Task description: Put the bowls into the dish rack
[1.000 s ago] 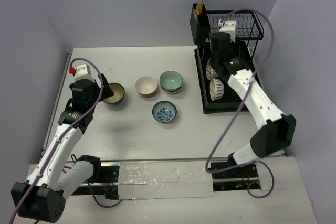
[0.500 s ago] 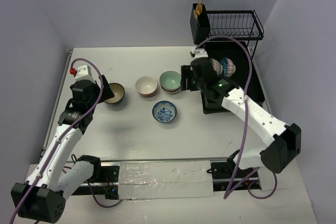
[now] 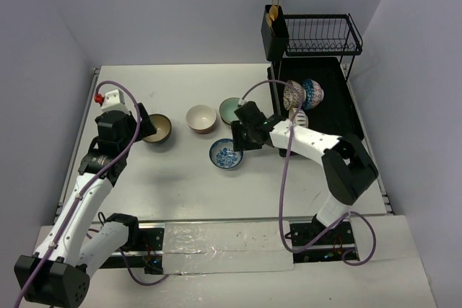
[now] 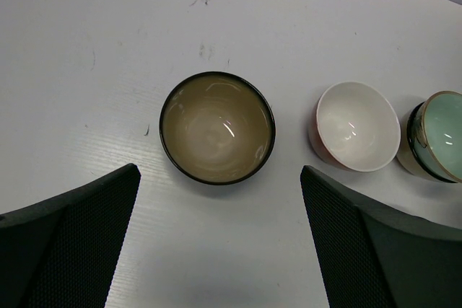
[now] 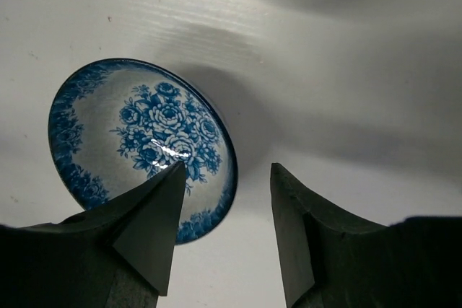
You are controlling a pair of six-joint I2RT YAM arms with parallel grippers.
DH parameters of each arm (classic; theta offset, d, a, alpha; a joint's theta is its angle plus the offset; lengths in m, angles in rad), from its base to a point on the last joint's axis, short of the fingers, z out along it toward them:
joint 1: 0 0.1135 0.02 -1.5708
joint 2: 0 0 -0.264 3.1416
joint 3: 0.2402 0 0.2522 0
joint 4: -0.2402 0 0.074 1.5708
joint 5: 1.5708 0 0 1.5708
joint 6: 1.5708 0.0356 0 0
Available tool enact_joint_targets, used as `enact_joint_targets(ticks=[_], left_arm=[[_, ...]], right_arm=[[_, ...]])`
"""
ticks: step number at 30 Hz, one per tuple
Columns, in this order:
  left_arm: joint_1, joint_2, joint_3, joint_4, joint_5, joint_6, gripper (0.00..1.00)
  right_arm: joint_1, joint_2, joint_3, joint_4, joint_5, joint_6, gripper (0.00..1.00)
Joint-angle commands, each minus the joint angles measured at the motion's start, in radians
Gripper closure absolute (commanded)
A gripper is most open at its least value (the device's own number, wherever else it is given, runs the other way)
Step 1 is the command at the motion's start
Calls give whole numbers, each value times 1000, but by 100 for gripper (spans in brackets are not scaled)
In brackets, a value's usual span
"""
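1. We see the right gripper (image 5: 227,178) released and holding nothing. In its wrist view the right side of the rim of the blue patterned bowl (image 5: 141,142) lies between the two fingers. We cannot tell if one touches it.
2. The left gripper (image 4: 220,174) is wide open above the tan bowl (image 4: 216,126), which stands on the table (image 4: 86,48), just past the fingertips.
3. The white bowl (image 4: 357,126) and the mint bowl (image 4: 440,135) stand beside it.
4. Three patterned bowls (image 3: 303,94) stand on edge in the dish rack (image 3: 338,110).
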Motion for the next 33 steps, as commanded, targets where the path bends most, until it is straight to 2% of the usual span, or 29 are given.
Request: enact_joint_targets(ticks=[1, 5, 10, 20, 24, 27, 28, 31, 33], left_arm=[[3, -21, 23, 5, 12, -9, 1], [5, -23, 22, 5, 12, -7, 1], [3, -21, 23, 6, 16, -6, 1], [5, -21, 23, 5, 20, -6, 1], [5, -21, 22, 5, 20, -7, 1], [5, -23, 23, 5, 20, -7, 1], [3, -24, 23, 6, 20, -9, 1], [5, -24, 22, 5, 21, -7, 1], [3, -24, 22, 5, 20, -7, 1]], right_arm=[[22, 49, 38, 55, -13, 27, 43], [26, 106, 34, 60, 5, 33, 48], [36, 116, 38, 53, 30, 31, 65], [69, 79, 67, 18, 102, 17, 62], [69, 71, 59, 29, 113, 20, 65], [69, 71, 61, 23, 123, 22, 75], [69, 66, 59, 21, 125, 22, 84], [72, 44, 54, 20, 146, 23, 100], [73, 22, 53, 17, 169, 16, 100]])
